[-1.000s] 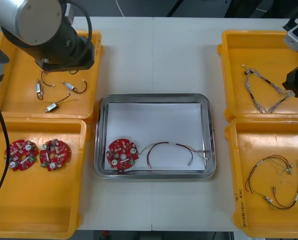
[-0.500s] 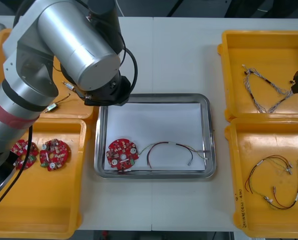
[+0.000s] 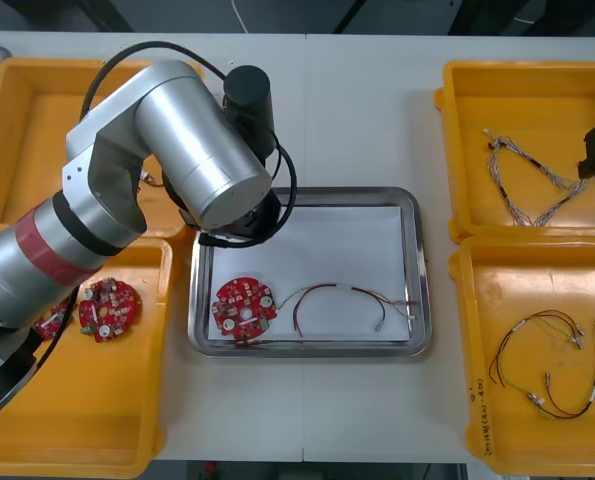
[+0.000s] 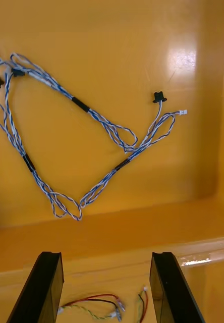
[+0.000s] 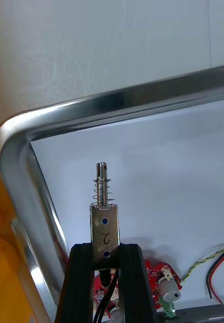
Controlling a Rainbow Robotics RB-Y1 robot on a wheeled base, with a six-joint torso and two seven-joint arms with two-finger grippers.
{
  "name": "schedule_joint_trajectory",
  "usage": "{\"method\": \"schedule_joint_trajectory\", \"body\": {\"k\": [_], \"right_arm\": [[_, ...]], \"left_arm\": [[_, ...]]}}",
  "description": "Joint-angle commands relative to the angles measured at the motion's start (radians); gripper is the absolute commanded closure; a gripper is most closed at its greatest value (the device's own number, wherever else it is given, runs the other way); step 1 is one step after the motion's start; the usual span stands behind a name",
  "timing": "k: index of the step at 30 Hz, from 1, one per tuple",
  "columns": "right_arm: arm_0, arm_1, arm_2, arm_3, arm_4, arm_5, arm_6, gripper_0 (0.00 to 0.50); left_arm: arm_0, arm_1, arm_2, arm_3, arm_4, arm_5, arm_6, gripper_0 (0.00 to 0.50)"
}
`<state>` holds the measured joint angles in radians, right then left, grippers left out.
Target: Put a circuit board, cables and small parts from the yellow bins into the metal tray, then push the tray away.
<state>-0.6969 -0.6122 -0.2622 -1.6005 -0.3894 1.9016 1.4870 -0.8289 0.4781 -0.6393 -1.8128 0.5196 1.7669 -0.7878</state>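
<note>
Clamped in the left gripper (image 5: 104, 252), over the white floor of the metal tray (image 5: 117, 101) by its far left corner: a small metal part (image 5: 105, 214). Silver and box-shaped in the body, with two small blue dots on the facing side and a thin pin ringed by a fine coil spring sticking out past the fingertips. Between the dots, one dark handwritten mark, perhaps a "2", not readable with certainty. Black fingers closed tight on the part's two sides, apart only by its width. Whether touching the tray floor or held clear of it, impossible to tell. Inside the tray at its near left corner, a round red circuit board (image 3: 244, 306) lying flat, and just beside it, along the tray's near edge, a red and yellow cable (image 3: 342, 298). Left of the tray, in the near left yellow bin (image 3: 77, 420), two more red circuit boards (image 3: 109, 308). Well to the right of the tray, the right gripper (image 4: 108, 285) spread wide and holding nothing, over the far right yellow bin (image 4: 192, 75) and its twisted blue and white cable (image 4: 80, 104). Right of the tray and nearer, the near right yellow bin (image 3: 477, 300) with looped cables (image 3: 547, 365) in red, yellow and black; small dark print on its rim, too small to read.
</note>
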Motion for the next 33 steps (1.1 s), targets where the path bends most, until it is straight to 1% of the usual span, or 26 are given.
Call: {"method": "schedule_joint_trajectory", "body": {"k": [1, 4, 7, 11, 18, 22, 30, 31, 32, 33], "right_arm": [[-0.066, -0.031, -0.029, 0.042, 0.017, -0.041, -0.105, 0.000], [-0.087, -0.031, -0.028, 0.085, 0.030, -0.065, -0.152, 0.000], [-0.113, -0.031, -0.028, 0.143, 0.030, -0.088, -0.192, 0.000], [-0.139, -0.031, -0.028, 0.206, 0.041, -0.115, -0.237, 0.000], [-0.174, -0.031, -0.028, 0.307, 0.075, -0.154, -0.271, 0.000], [-0.193, -0.031, -0.028, 0.356, 0.081, -0.176, -0.349, 0.000], [-0.199, -0.024, -0.028, 0.419, 0.070, -0.203, -0.484, 0.000], [-0.199, -0.023, -0.026, 0.430, 0.067, -0.208, -0.505, 0.000], [-0.199, -0.018, -0.026, 0.442, 0.064, -0.214, -0.528, 0.000], [-0.199, -0.017, -0.026, 0.447, 0.064, -0.217, -0.542, 0.000]], "left_arm": [[0.019, -0.021, -0.034, 0.010, -0.021, -0.023, 0.110, 0.500], [0.034, -0.021, -0.045, 0.038, -0.032, -0.040, 0.111, 0.499], [0.054, -0.019, -0.048, 0.044, -0.052, -0.052, 0.111, 0.500], [0.067, -0.015, -0.048, 0.046, -0.058, -0.067, 0.111, 0.499], [0.070, -0.015, -0.051, 0.061, -0.058, -0.093, 0.114, 0.499], [0.070, -0.012, -0.076, 0.078, -0.078, -0.124, 0.121, 0.497], [0.070, -0.010, -0.082, 0.086, -0.075, -0.130, 0.131, 0.498], [0.070, -0.009, -0.082, 0.084, -0.075, -0.130, 0.134, 0.485], [0.070, -0.009, -0.082, 0.084, -0.073, -0.130, 0.137, 0.315], [0.070, -0.010, -0.080, 0.084, -0.073, -0.130, 0.137, 0.222]]}}
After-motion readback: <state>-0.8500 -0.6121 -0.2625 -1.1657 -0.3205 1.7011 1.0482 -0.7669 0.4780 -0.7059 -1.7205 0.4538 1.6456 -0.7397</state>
